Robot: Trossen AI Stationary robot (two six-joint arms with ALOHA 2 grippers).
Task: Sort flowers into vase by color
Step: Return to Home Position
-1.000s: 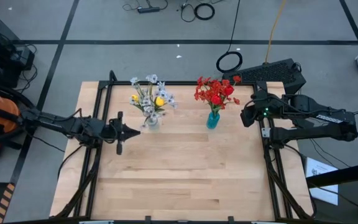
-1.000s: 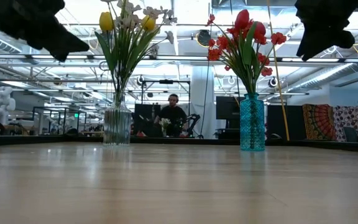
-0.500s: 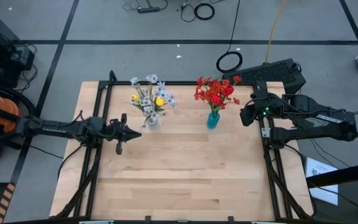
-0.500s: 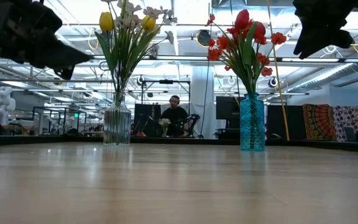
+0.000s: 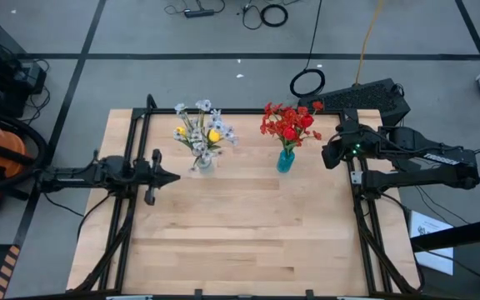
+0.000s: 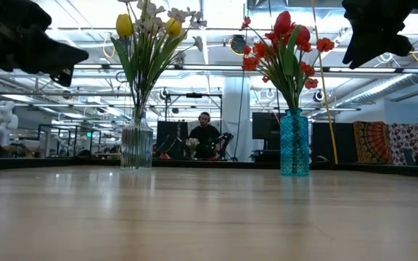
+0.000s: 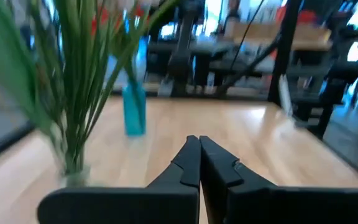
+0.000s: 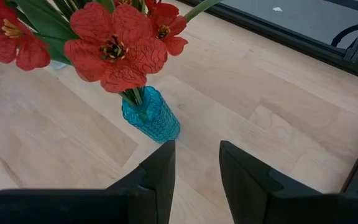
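A clear glass vase holds yellow tulip buds and pale wispy sprays; its base stands on the table. A blue vase holds red flowers, also standing upright. My left gripper is shut and empty, left of the clear vase, above the table. My right gripper is open and empty, right of the blue vase, raised off the table.
The wooden table has a black frame along its left, far and right edges. Bare wood lies in front of both vases. Beyond the far edge are cables and a dark box. A person sits far behind the table.
My left gripper has drawn back toward the table's left edge, away from the clear vase, staying shut. The vases and flowers have not moved.
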